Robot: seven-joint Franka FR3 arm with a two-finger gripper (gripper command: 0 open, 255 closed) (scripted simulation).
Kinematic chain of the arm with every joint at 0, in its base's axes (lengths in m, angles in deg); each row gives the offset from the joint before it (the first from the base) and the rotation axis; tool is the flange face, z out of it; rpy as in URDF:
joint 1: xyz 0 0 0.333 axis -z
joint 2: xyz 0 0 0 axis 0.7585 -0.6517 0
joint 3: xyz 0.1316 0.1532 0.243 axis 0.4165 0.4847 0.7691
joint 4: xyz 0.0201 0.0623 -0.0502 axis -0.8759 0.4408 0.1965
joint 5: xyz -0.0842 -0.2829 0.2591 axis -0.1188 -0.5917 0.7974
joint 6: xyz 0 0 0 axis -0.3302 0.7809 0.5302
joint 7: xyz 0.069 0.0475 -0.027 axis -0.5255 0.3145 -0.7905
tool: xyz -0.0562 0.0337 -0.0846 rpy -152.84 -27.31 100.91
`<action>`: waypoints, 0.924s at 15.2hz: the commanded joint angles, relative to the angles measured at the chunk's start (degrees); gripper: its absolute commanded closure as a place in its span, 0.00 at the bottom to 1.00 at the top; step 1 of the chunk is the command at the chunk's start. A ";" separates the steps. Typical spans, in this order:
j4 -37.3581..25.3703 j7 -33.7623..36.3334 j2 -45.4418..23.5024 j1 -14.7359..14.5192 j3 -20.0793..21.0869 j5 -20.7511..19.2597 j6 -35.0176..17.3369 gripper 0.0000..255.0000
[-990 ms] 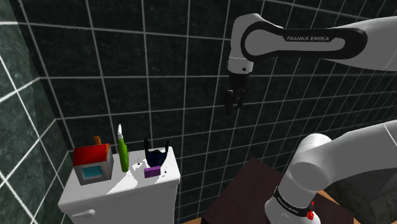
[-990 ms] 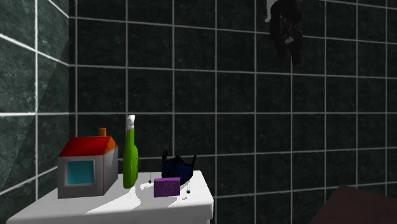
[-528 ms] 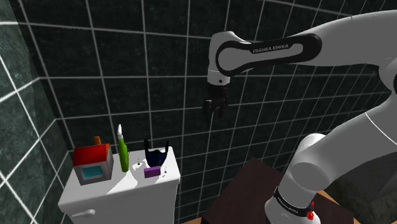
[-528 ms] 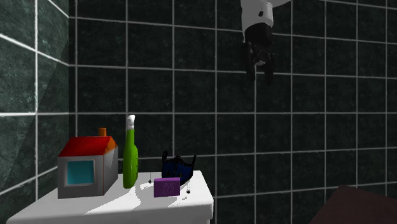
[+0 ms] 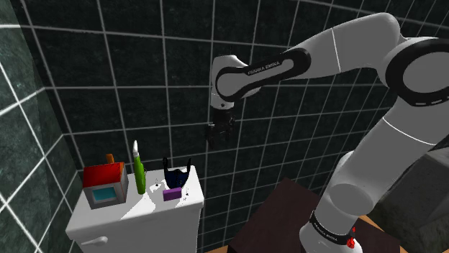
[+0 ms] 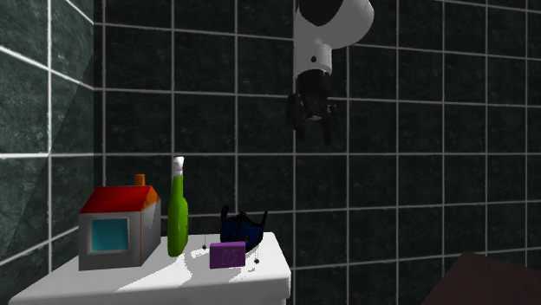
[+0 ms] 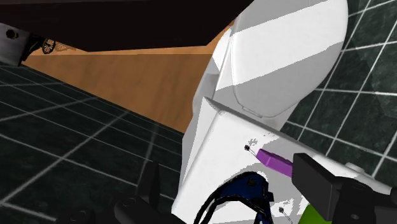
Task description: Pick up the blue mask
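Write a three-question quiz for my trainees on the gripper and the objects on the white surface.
1. True or false: the black two-finger gripper is shut on the dark blue mask.
2. Fill in: in the second exterior view, the green bottle with a white cap stands between the red-roofed toy house and the ____.
3. Which thing lies just in front of the mask on the white tank lid? A the bottle; B the small purple block; C the house.
Key: 1 false, it hangs open above, apart; 2 mask; 3 B.
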 commanded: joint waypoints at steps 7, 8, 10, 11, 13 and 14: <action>-10.31 3.17 -17.55 -1.09 1.61 -0.43 -7.36 0.00; -11.94 3.58 -19.78 -1.31 1.73 -0.59 -7.97 0.00; -15.45 4.39 -24.25 -1.81 1.88 -0.94 -8.97 0.00; -17.32 4.79 -26.50 -2.09 1.93 -1.13 -9.36 0.00; -21.30 5.54 -31.01 -2.69 1.98 -1.51 -9.92 0.00; -23.43 5.90 -33.28 -3.01 1.98 -1.70 -10.09 0.00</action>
